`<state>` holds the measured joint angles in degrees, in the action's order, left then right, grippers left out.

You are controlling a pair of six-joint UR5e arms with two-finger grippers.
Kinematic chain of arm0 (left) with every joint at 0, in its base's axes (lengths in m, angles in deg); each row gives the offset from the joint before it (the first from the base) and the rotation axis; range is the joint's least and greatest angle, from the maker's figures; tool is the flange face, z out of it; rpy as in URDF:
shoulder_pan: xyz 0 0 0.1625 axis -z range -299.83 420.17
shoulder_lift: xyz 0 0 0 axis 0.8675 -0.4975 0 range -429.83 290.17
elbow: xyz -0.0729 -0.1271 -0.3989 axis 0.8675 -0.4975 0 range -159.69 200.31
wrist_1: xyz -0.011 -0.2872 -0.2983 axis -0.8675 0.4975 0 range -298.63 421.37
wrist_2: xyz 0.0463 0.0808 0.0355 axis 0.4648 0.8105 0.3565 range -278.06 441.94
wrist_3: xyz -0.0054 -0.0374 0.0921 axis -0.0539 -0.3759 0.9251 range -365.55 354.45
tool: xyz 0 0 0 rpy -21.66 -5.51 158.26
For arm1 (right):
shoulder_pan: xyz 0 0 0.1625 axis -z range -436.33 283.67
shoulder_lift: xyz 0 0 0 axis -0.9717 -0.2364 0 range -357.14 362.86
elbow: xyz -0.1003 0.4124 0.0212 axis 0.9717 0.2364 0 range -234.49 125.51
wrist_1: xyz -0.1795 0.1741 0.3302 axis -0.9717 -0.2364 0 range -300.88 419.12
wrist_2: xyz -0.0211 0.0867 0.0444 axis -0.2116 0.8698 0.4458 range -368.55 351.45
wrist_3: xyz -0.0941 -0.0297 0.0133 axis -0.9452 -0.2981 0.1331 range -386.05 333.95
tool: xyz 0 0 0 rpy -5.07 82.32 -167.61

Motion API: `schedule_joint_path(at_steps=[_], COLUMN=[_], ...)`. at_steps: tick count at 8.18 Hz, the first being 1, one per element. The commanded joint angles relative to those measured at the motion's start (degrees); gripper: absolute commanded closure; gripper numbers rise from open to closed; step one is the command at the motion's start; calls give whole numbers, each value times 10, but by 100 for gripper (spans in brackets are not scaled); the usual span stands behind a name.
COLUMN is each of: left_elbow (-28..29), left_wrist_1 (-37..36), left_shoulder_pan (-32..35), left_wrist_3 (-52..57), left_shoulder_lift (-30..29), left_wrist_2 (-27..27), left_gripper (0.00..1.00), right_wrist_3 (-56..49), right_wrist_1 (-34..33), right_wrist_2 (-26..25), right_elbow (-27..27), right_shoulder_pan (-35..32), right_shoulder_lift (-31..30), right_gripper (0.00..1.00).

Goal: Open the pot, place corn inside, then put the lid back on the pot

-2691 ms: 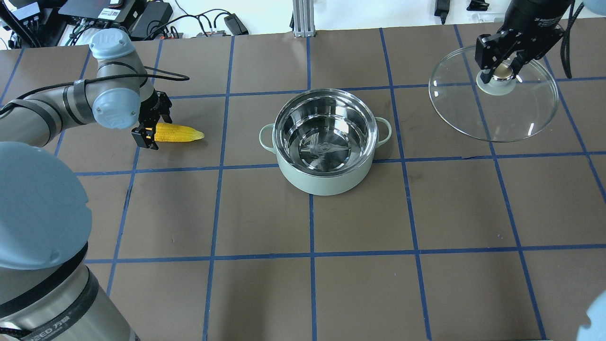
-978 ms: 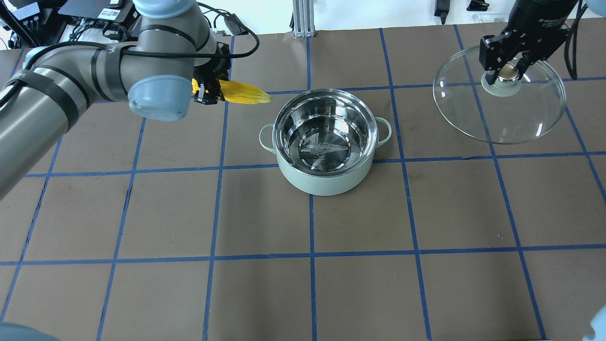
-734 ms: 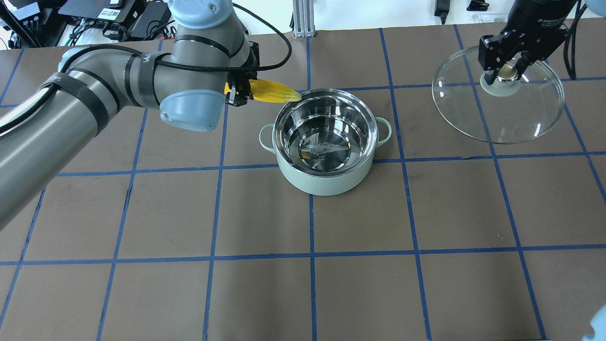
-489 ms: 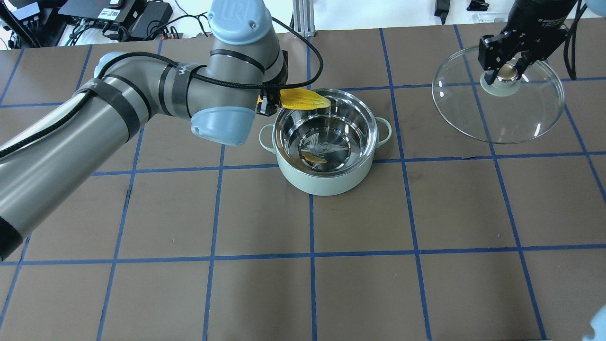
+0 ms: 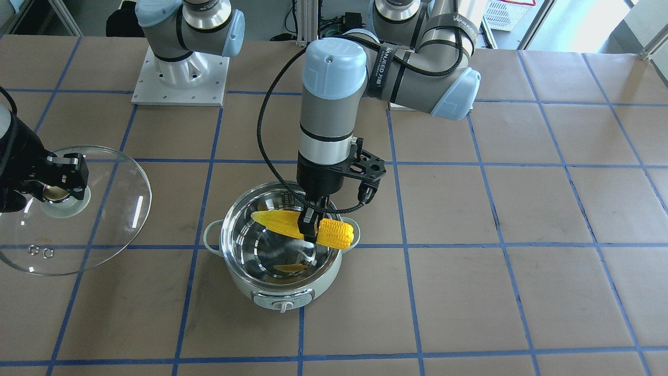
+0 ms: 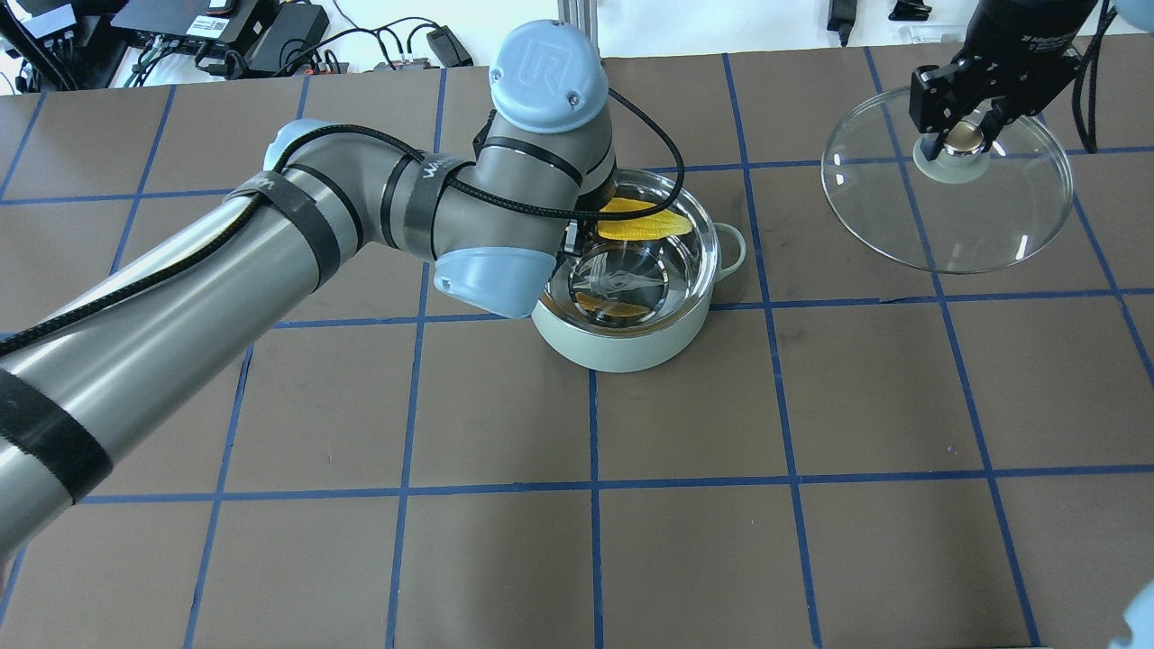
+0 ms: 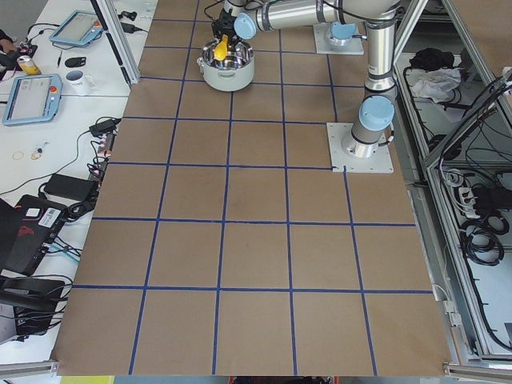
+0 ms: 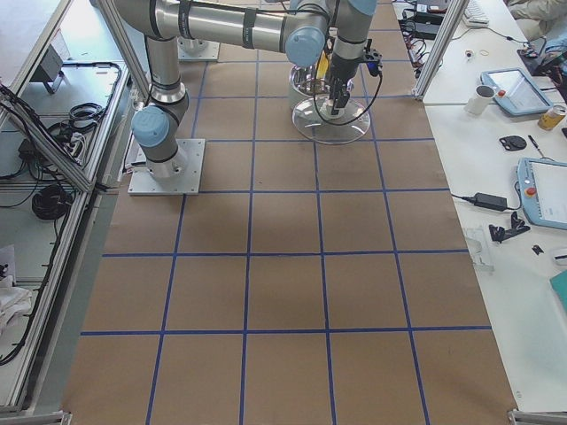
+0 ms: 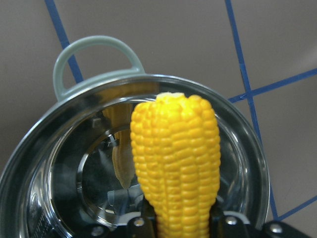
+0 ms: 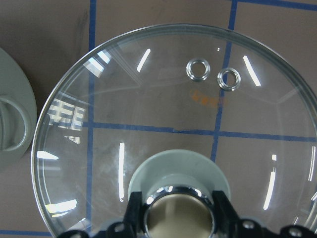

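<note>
The mint-green pot stands open mid-table, also in the overhead view. My left gripper is shut on the yellow corn and holds it level over the pot's steel interior, just above the rim. The corn shows in the overhead view and in the left wrist view. My right gripper is shut on the knob of the glass lid and holds it aloft, off to the pot's side. The lid fills the right wrist view and shows in the front view.
The table is brown with blue tape grid lines. Cables and electronics lie beyond the far edge. The two arm bases stand at the robot's side of the table.
My left arm lifted the corn from the table's left and carried it right, to above the pot. The right gripper stayed in place holding the lid.
</note>
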<state>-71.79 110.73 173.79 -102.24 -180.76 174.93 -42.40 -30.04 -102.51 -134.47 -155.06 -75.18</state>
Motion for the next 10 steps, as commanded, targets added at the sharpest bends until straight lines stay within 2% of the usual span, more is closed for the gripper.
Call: schedule_joint_path(at_steps=[1, 2, 4, 8, 9, 10], left_elbow=[-2, -3, -4, -5, -2, 2], left_wrist_1=[-44, -42, -41, -45, -44, -44], left_shoulder_pan=[19, 20, 20, 20, 16, 13], left_wrist_3=[-28, -45, -39, -15, 99, 247], left_shoulder_lift=[-20, -23, -24, -17, -5, 6], left_wrist_2=[1, -1, 4, -3, -10, -48], left_gripper=[78, 61, 1, 0, 0, 0], right_wrist_3=[2, 3, 2, 5, 8, 32], right_wrist_1=[0, 1, 0, 0, 0, 2], right_wrist_2=[2, 2, 3, 10, 11, 11], right_elbow=[-1, -1, -1, -2, -2, -2], right_shoulder_pan=[0, 0, 0, -1, -3, -10], right_shoulder_lift=[0, 0, 0, -2, -3, -4], right_gripper=[100, 100, 100, 100, 100, 100])
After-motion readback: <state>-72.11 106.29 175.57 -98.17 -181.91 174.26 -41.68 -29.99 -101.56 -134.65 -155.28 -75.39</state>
